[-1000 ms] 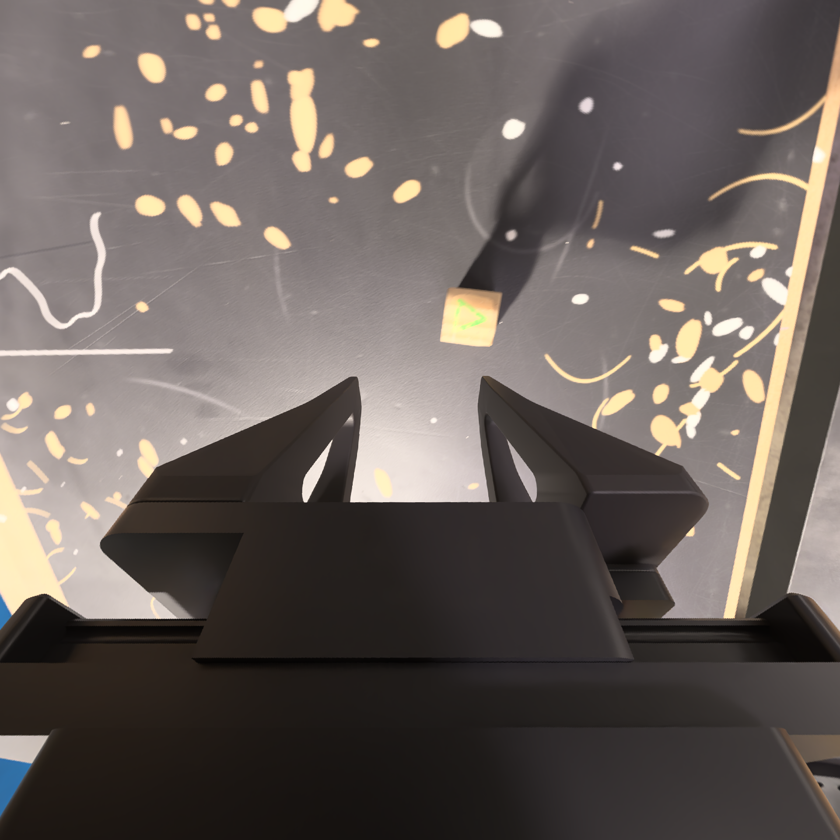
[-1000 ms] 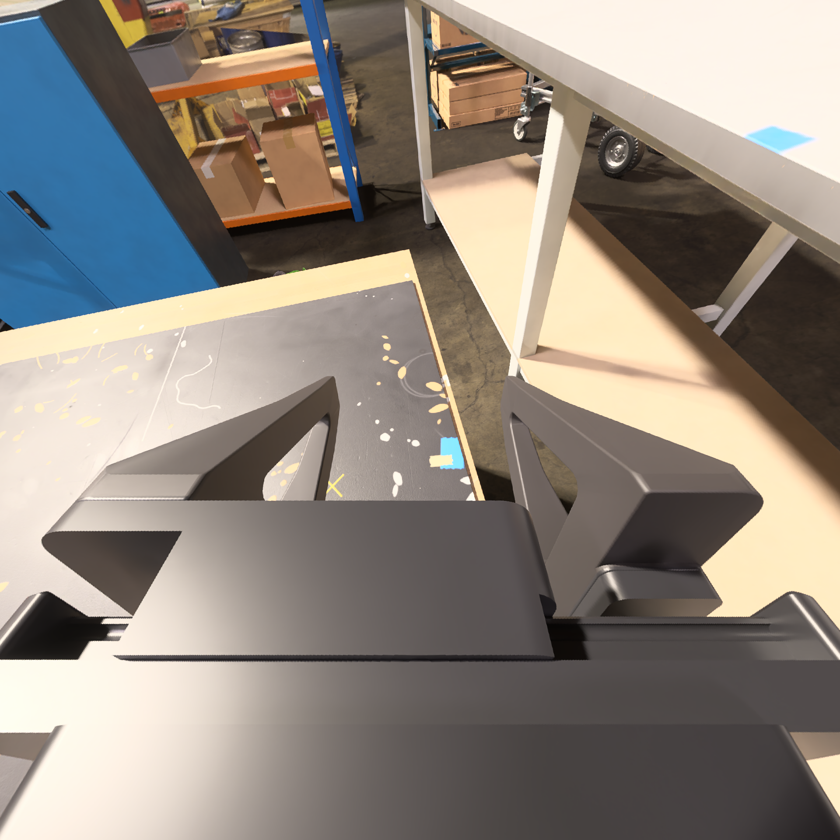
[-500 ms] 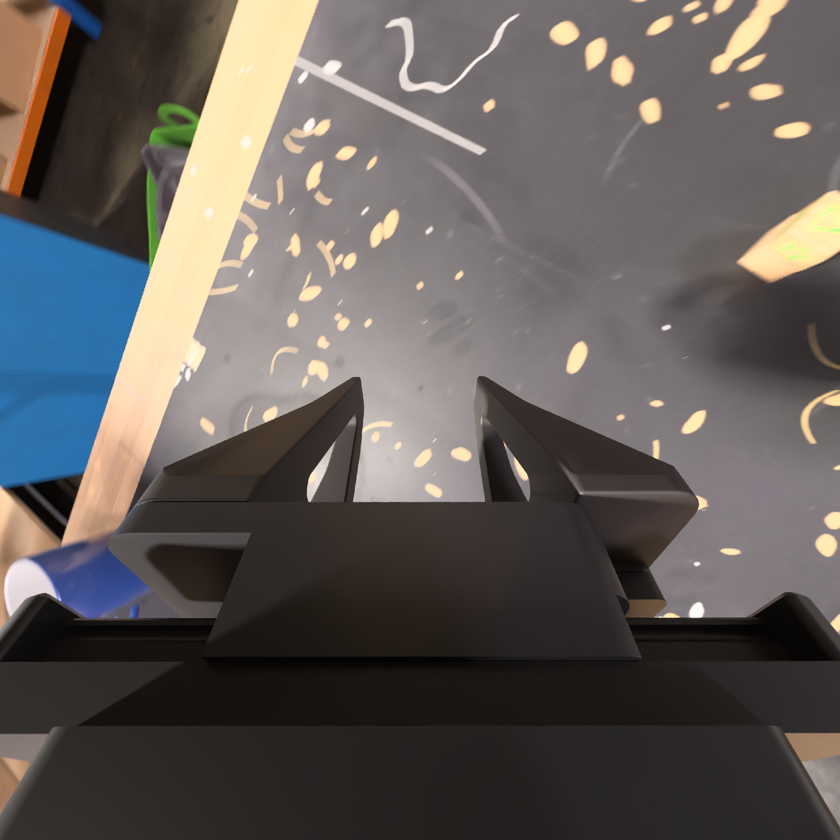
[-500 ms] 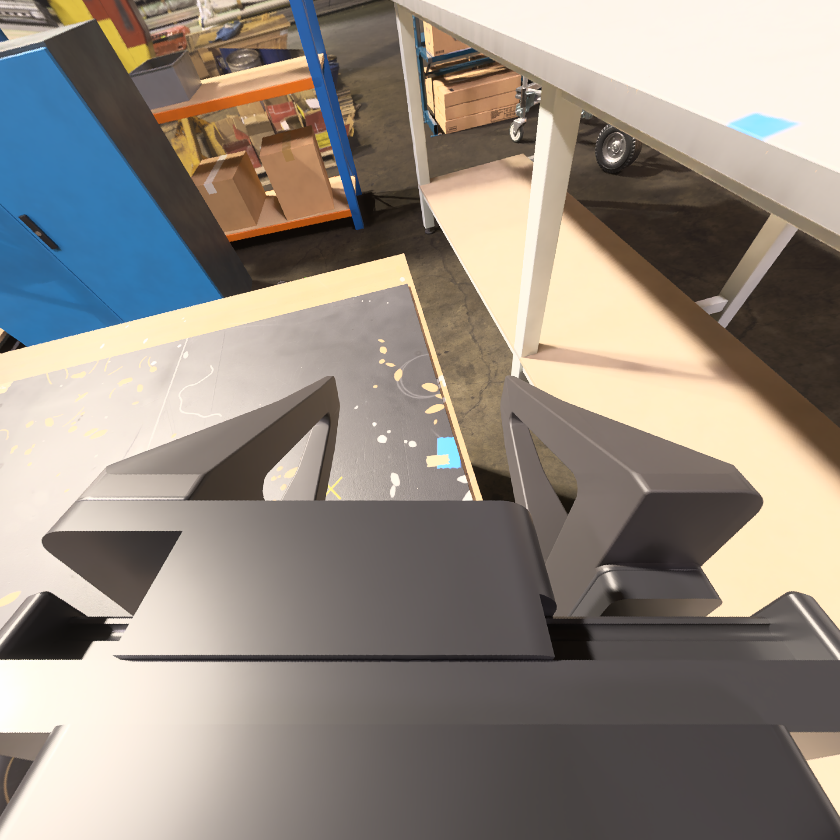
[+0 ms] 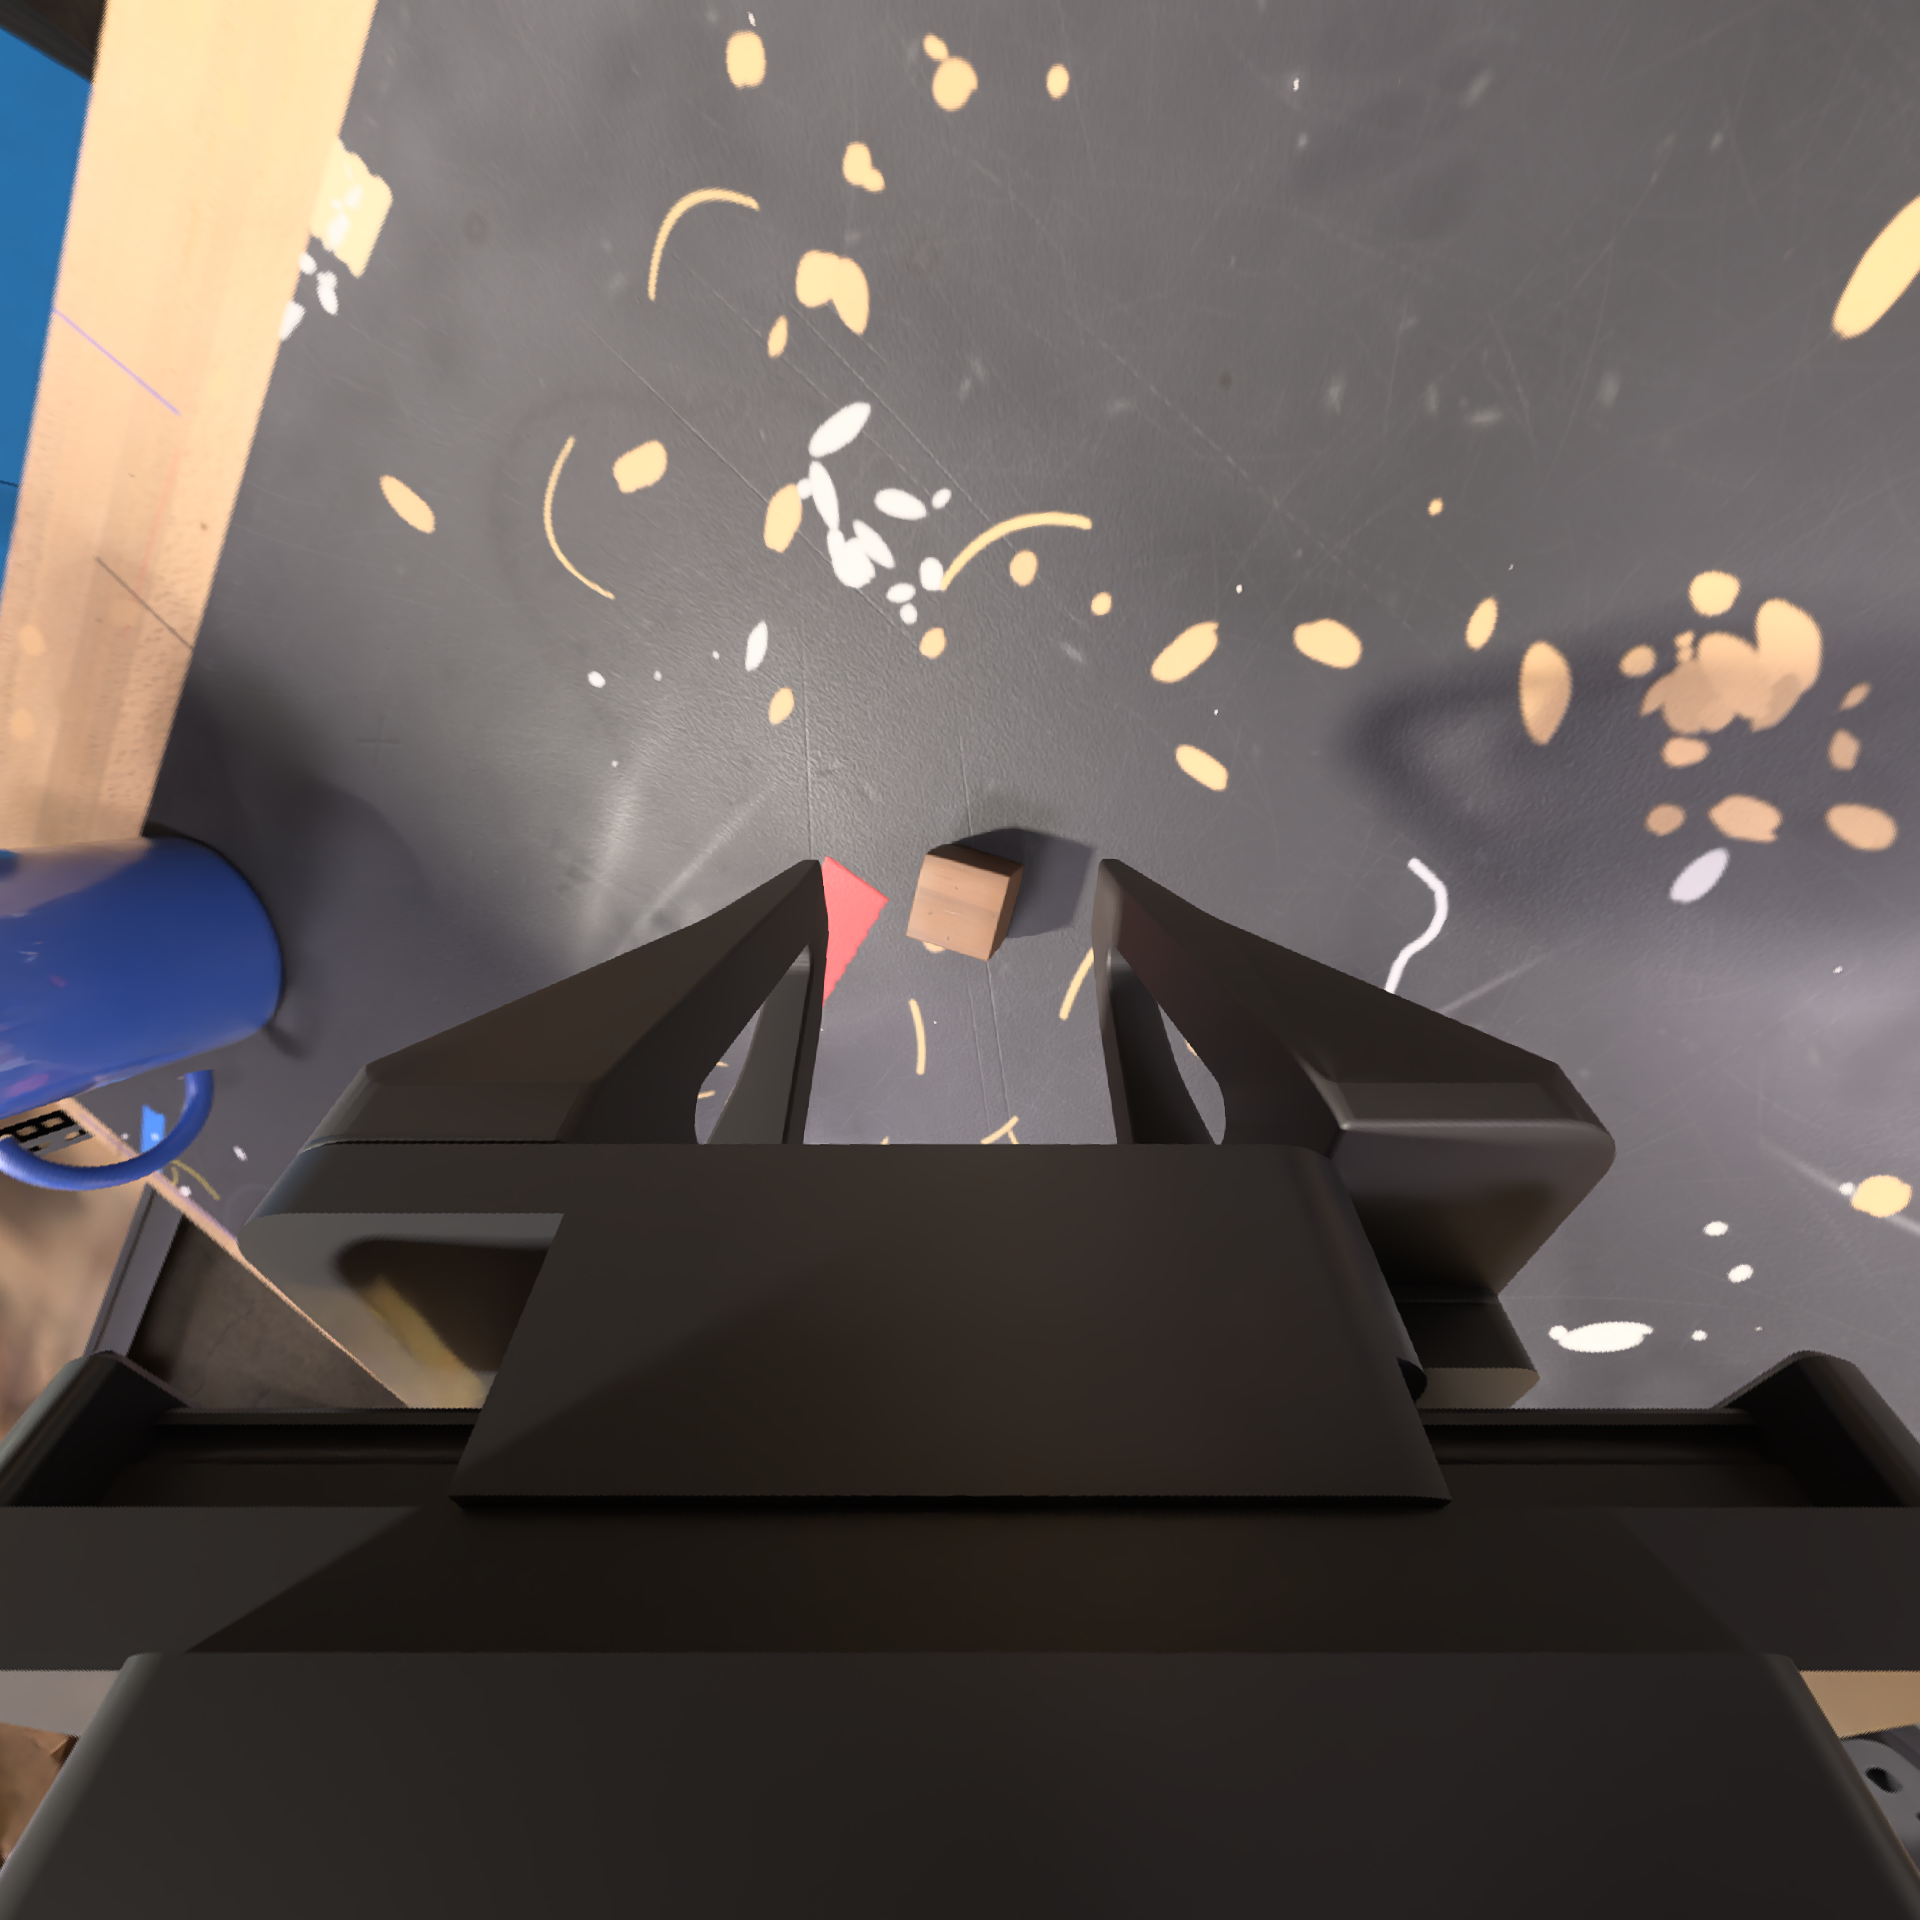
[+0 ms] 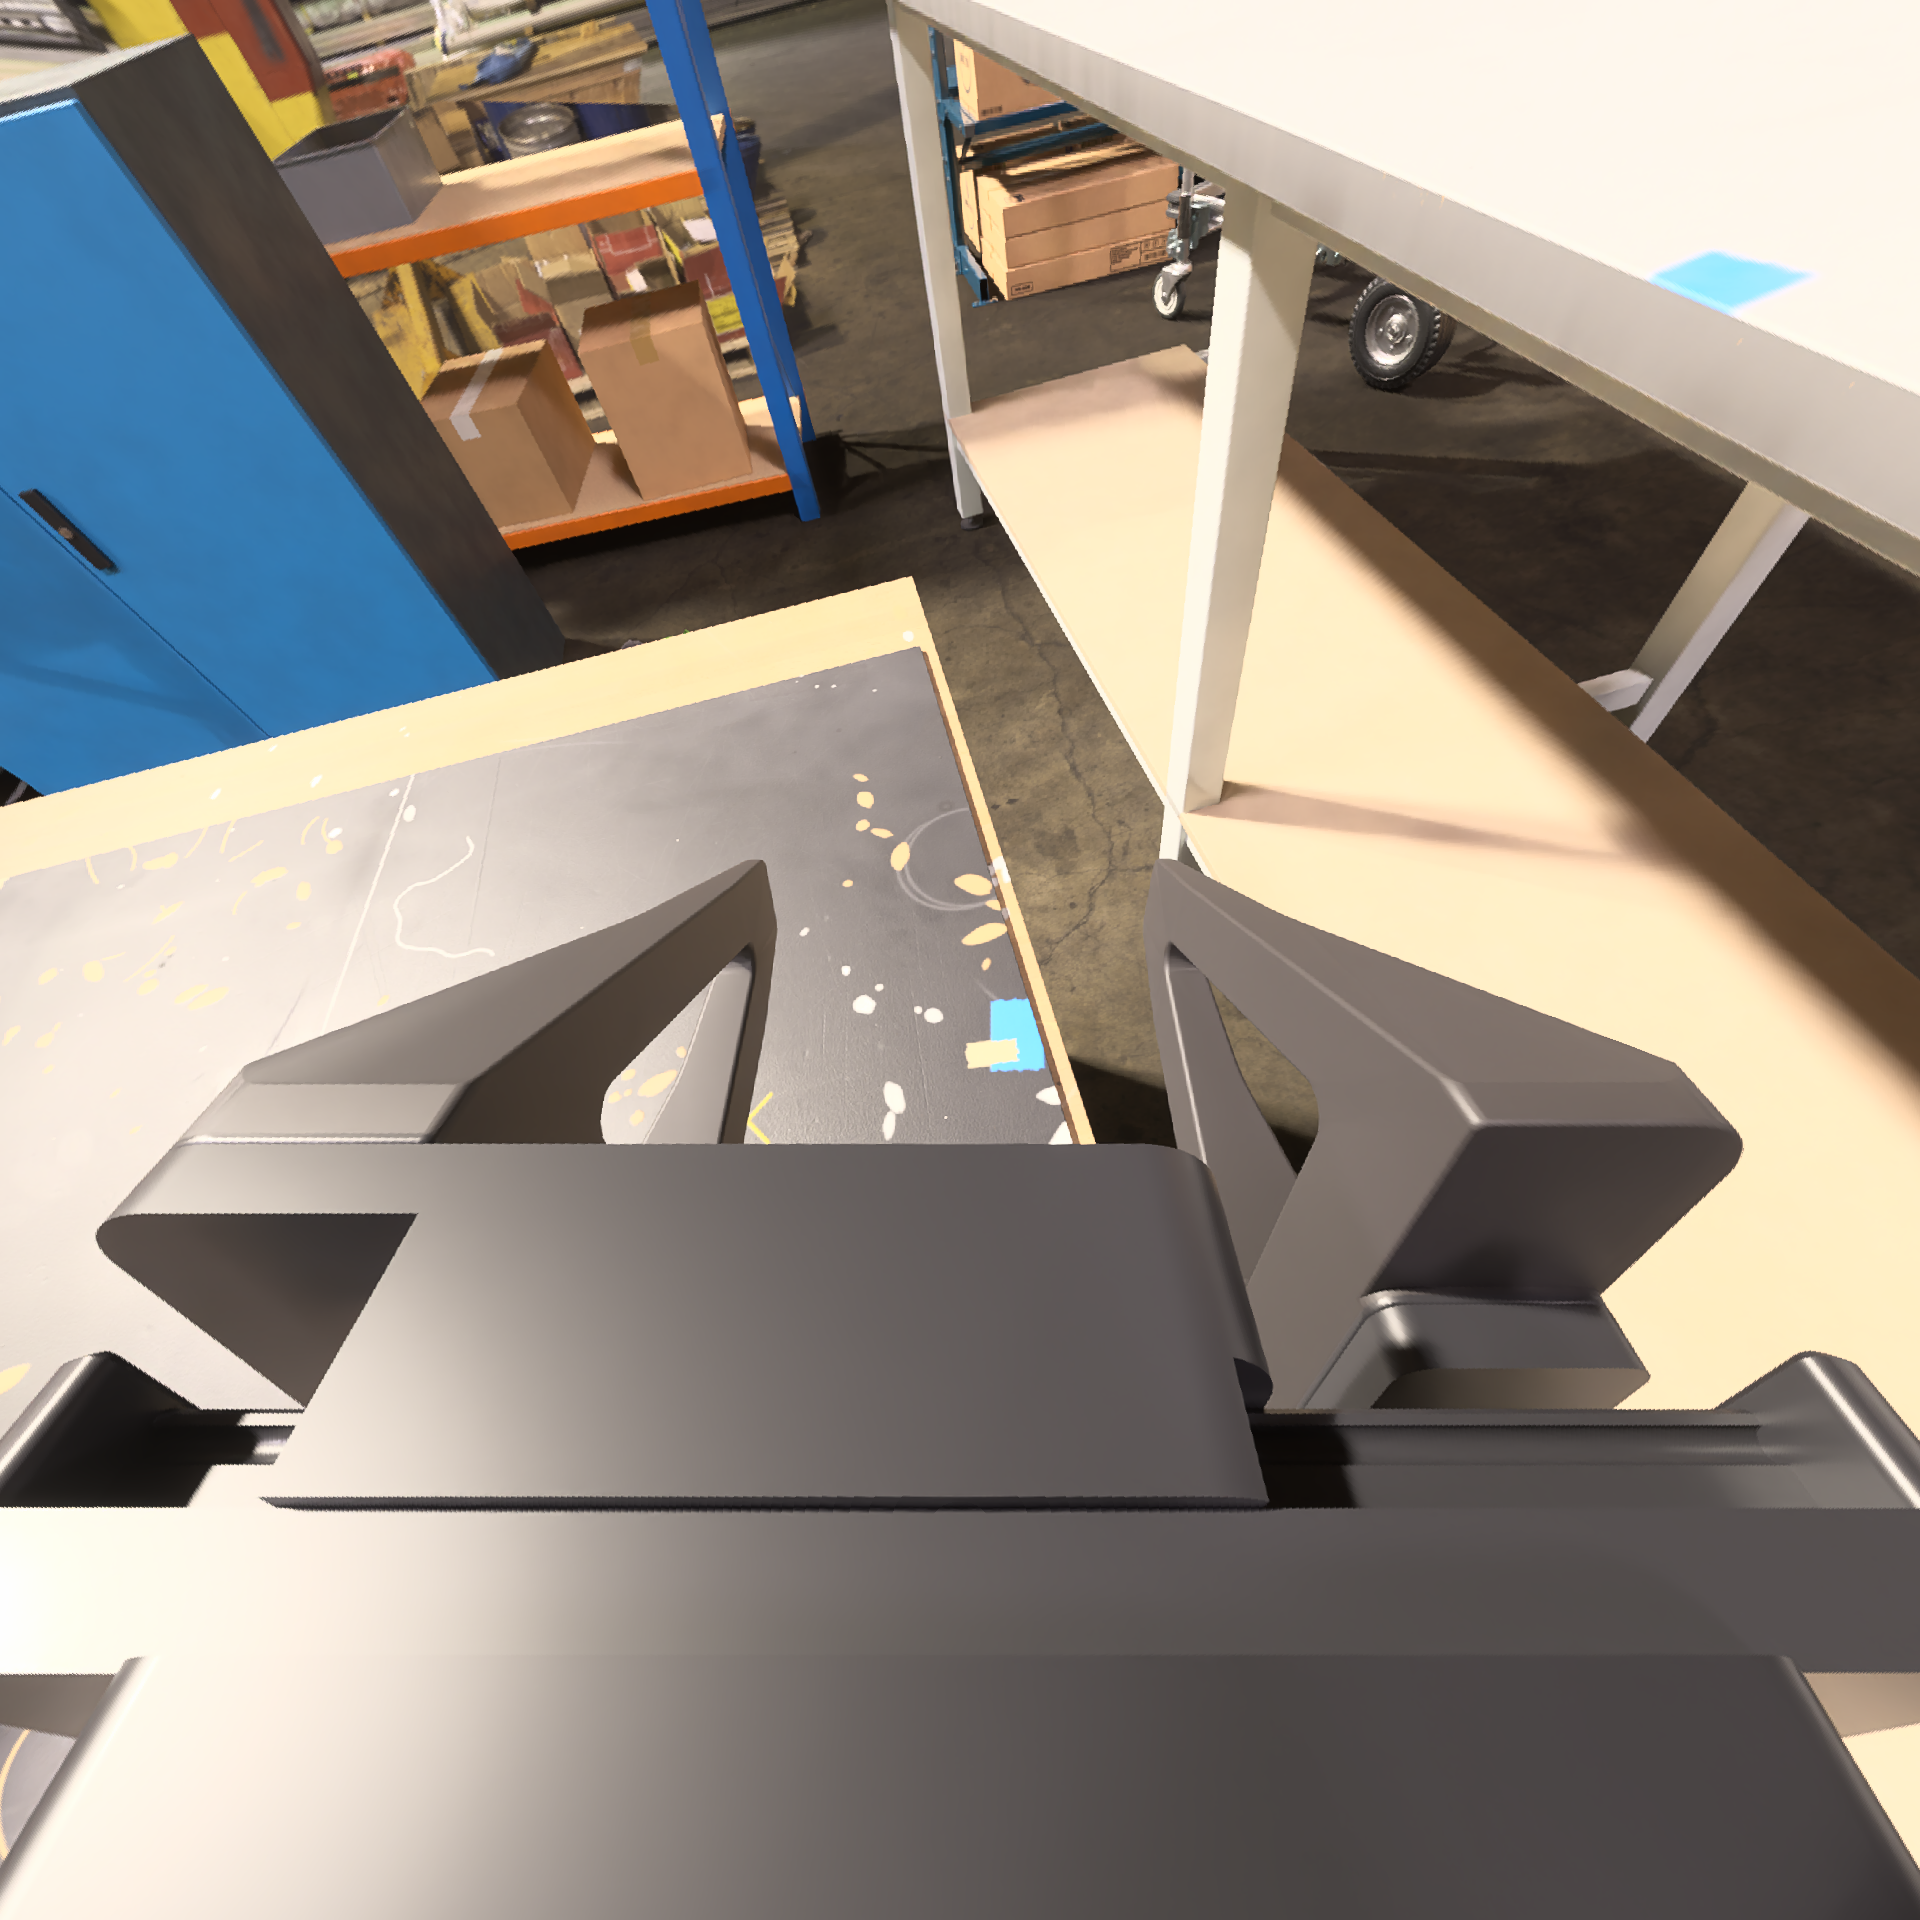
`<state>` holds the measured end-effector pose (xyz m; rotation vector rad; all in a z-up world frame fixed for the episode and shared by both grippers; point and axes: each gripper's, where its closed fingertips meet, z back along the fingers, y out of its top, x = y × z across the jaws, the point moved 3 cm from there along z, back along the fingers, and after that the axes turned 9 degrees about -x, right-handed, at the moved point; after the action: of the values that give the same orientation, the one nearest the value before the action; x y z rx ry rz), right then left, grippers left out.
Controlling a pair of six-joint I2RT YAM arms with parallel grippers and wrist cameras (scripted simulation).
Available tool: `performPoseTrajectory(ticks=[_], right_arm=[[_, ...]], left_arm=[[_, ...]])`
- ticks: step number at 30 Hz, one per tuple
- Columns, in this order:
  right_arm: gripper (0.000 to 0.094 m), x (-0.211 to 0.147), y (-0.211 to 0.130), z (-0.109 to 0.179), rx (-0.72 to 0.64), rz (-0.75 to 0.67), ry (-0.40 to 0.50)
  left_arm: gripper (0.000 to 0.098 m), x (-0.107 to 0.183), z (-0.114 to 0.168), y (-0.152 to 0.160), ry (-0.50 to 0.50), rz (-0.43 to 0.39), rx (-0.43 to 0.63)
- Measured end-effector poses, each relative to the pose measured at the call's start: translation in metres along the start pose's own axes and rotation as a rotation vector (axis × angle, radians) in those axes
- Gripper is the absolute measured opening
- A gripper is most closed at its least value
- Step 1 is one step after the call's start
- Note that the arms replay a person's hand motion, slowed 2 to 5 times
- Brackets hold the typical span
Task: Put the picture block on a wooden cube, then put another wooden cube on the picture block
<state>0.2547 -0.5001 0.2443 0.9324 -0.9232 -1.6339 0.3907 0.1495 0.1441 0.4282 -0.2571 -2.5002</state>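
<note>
Left fingers (image 5: pixel 958 883): spread wide, nothing between them, hanging above the desk (image 5: pixel 1351 364). We see a wooden cube (image 5: pixel 961 900) lying in the gap just ahead of the tips, resting on the dark paint-flecked mat and touching neither finger. A red piece (image 5: pixel 847 925) sits just beside the cube, partly hidden behind the left fingertip; we cannot tell what it is. A blue mug (image 5: pixel 125 956) stands upright near the desk's left edge, well apart from the cube.

Right fingers (image 6: pixel 958 883): also wide apart and empty, raised over the far right corner of the desk, where blue tape (image 6: pixel 1013 1034) marks the mat. No block shows there. The picture block is in neither view.

Handling, as we judge it: the cube looks small, rigid, light, with flat bare-wood faces, so not fragile and unlikely to slip. It sits turned a little off the line of the fingers. We would take it on two opposite side faces at mid-height, squaring the wrist first so the pads meet faces, not corners. Risk: a corner pinch could twist it out or nudge the red piece.
</note>
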Motion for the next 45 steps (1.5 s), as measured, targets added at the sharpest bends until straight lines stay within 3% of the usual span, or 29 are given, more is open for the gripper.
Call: performPoseTrajectory(ticks=[12, 24, 36, 45], right_arm=[[0.0607, -0.005, -0.003, -0.005, -0.023, 0.029, -0.011], [0.0608, -0.004, -0.006, -0.006, -0.037, 0.041, -0.032], [0.0610, -0.003, -0.009, -0.009, -0.053, 0.045, -0.041], [0.0611, -0.003, -0.011, -0.012, -0.064, 0.047, -0.039]], left_arm=[[0.0431, 0.001, -0.035, -0.023, -0.053, -0.089, 0.023], [0.0401, 0.001, -0.069, -0.036, -0.075, -0.207, -0.086], [0.0387, 0.002, -0.086, -0.041, -0.101, -0.235, -0.130], [0.0291, -0.001, -0.089, -0.042, -0.089, -0.234, -0.139]])
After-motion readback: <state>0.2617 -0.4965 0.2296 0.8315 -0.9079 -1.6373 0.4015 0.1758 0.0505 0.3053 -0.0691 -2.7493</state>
